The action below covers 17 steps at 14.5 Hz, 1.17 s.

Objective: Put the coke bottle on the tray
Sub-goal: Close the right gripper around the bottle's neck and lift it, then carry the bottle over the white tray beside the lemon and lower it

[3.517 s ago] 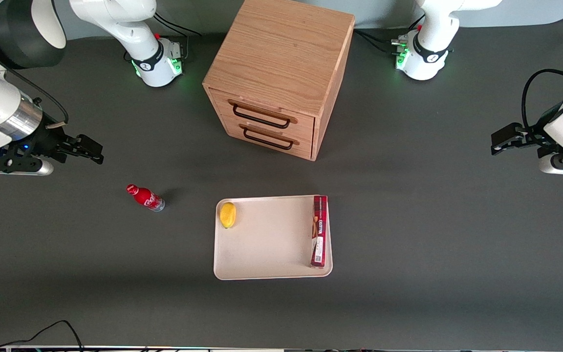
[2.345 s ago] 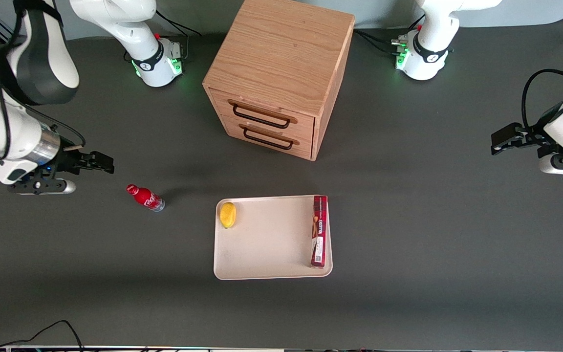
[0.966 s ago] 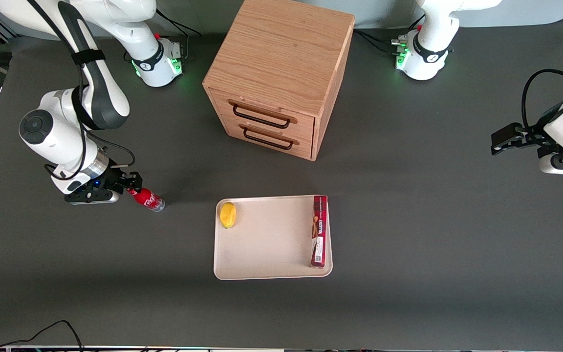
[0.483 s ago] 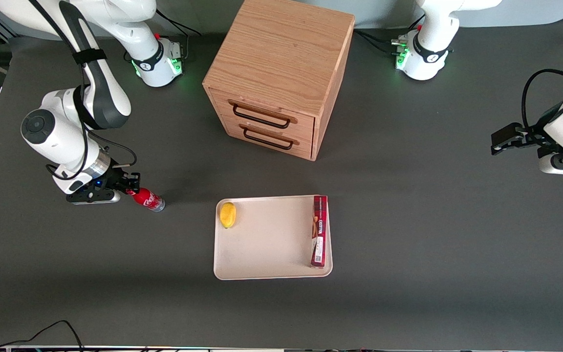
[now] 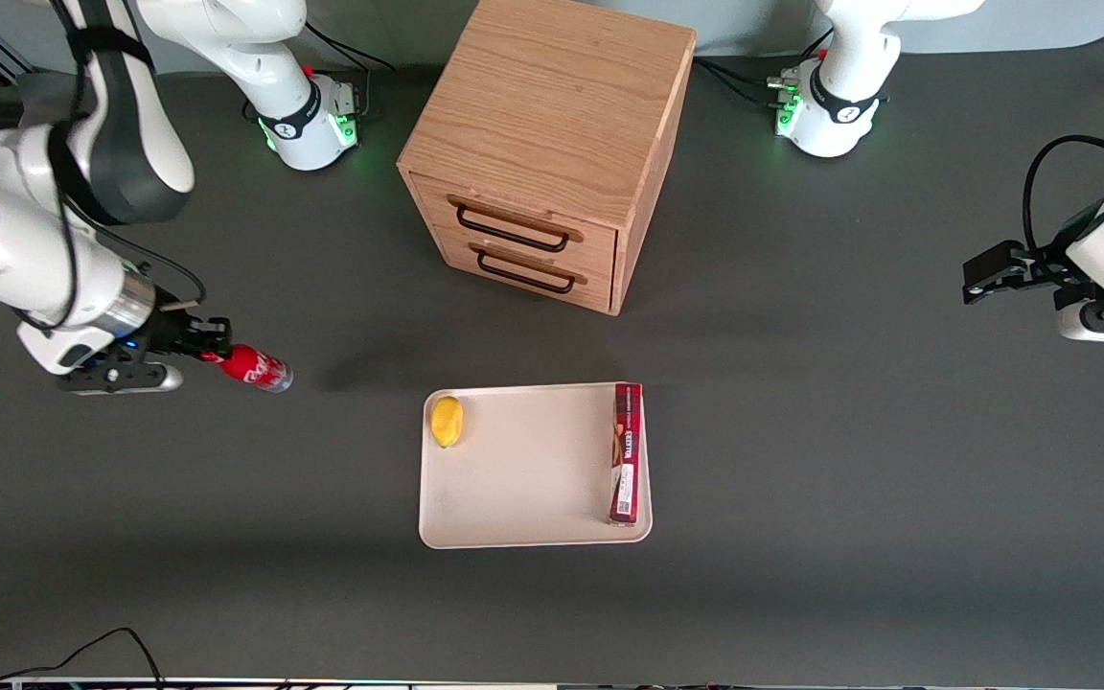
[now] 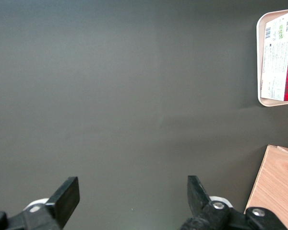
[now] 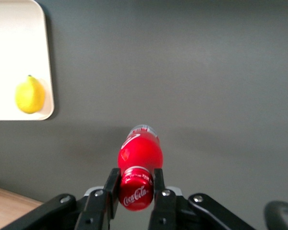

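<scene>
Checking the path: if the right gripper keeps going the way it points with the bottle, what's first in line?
The bare table: the gripper, shut on the coke bottle, points down beside the tray holding the lemon; it's well above the table.

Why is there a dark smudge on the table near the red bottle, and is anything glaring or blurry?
Front view: the smudge is the shadow cast by the lifted coke bottle, held by the tool; green lights glow at the arm bases. Right wrist view: the bottle cap is sharp, and the tray looks washed out around the lemon.

front overhead; wrists look down; tray (image 5: 533,537) shared.
</scene>
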Motion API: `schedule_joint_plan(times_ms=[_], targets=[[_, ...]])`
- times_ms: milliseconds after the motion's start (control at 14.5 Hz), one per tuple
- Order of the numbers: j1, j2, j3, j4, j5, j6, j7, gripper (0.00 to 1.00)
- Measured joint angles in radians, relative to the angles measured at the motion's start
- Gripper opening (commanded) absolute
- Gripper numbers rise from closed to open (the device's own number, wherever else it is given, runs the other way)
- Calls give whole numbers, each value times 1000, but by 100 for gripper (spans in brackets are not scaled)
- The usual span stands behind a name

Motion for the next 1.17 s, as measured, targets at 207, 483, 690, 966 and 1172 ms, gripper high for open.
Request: schedule_joint_plan(times_ms=[207,483,690,966,1172], targets=[[-3,-6,-1,158,0,-184,1,0],[-2,46,-1,340,0,-322,33,0],[33,171,0,508,0,-390,128,0],[167,348,-4,696,-4,-396,345,0],[291,469,-51,807,-14,-353,491,0]])
